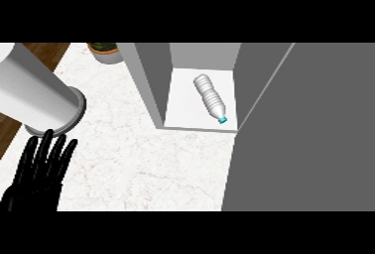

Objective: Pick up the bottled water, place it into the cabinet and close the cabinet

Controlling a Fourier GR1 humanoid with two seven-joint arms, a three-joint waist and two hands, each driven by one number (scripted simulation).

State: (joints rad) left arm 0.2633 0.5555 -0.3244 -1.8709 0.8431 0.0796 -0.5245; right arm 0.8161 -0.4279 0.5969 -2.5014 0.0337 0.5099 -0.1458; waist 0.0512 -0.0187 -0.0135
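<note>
The bottled water (210, 97), clear and ribbed with a blue cap, lies on its side on the white floor of the cabinet (192, 111), cap pointing toward me. The cabinet's grey door (307, 134) stands open and fills the right side of the view, its edge running from the top right down to the lower middle. My left hand (38, 171) shows at the lower left over the counter, fingers straight and pointing up, holding nothing. My right hand does not show anywhere in the view.
A large white cylinder (33, 92) with a grey rim stands at the left, just above my left hand. A potted plant (106, 51) stands at the back, left of the cabinet's grey side wall (147, 79). The marble counter (147, 163) spreads between hand and door.
</note>
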